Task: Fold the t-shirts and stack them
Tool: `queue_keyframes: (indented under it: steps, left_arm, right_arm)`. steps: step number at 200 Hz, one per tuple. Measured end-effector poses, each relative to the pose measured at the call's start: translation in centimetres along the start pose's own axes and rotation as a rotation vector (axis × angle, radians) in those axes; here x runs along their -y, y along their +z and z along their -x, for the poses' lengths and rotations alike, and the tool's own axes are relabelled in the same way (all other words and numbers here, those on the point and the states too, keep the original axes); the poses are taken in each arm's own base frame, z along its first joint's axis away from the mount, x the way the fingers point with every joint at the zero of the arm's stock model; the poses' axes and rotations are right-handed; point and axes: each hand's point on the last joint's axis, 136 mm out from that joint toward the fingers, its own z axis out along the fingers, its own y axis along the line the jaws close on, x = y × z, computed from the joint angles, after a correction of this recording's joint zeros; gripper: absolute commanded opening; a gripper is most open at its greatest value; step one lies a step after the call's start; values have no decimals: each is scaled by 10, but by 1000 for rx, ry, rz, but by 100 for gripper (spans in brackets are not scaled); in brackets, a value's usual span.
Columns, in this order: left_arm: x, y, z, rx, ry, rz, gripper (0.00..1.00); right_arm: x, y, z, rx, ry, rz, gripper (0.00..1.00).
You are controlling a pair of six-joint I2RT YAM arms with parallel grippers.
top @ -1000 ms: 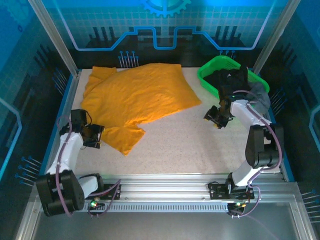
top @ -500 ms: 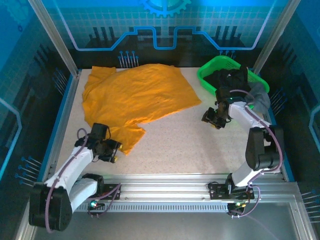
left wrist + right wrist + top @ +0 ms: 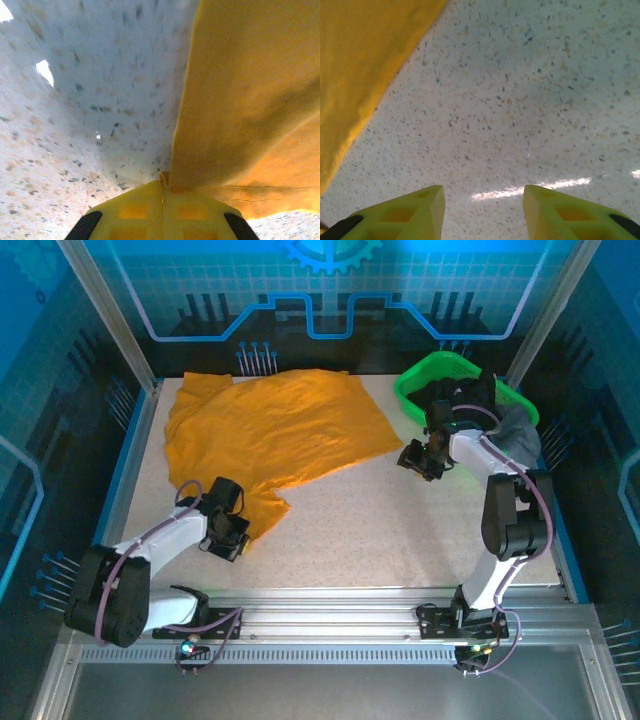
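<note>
Bench (image 3: 380, 530), pale and speckled, carries one orange-yellow t-shirt (image 3: 270, 430) spread loosely over its far left part. The cloth reaches from the far left corner toward the middle, and one sleeve trails down toward the near left edge. A bright green basket (image 3: 410, 390) sits at the far right corner with dark cloth (image 3: 460, 395) heaped inside it. The left gripper (image 3: 232, 535) lies low at the tip of that near sleeve, its fingers pressed together on the t-shirt's hem. In the left wrist view the cloth edge rises straight out of the pinch. The right gripper (image 3: 415, 460) hangs just in front of the basket with its fingers apart, bare bench showing between them. The t-shirt's edge lies near it, toward the middle of the bench, not touching.
</note>
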Motion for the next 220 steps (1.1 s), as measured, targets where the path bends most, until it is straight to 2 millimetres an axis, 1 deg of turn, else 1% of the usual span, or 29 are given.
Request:
queue_keyframes:
  steps: [9, 40, 54, 77, 92, 131, 144, 183, 220]
  left_arm:
    - [-1, -9, 3, 28, 11, -20, 0]
    - [-10, -51, 11, 112, 18, -156, 0]
    - [-20, -59, 14, 129, -5, -193, 0]
    - [-42, -55, 17, 141, -39, -156, 0]
    - [-51, -52, 17, 140, -46, -119, 0]
    - [-54, -46, 17, 133, -32, -73, 0]
    - [-55, -45, 17, 132, -30, -65, 0]
    - [-55, -45, 17, 130, -26, -58, 0]
    - [-55, -45, 17, 130, -26, -57, 0]
  right_arm:
    - [0, 2, 2, 4, 11, -1, 47]
    - [1, 11, 9, 24, 62, -6, 48]
    - [2, 18, 11, 22, 83, -15, 48]
    - [3, 34, 17, 17, 99, -34, 48]
    - [1, 42, 23, 21, 95, -47, 48]
    - [-13, 48, 43, 52, 71, -41, 47]
    - [-15, 49, 47, 58, 67, -39, 47]
    - [-15, 53, 43, 45, 63, -48, 43]
    - [-16, 72, 37, 0, 53, -78, 34]
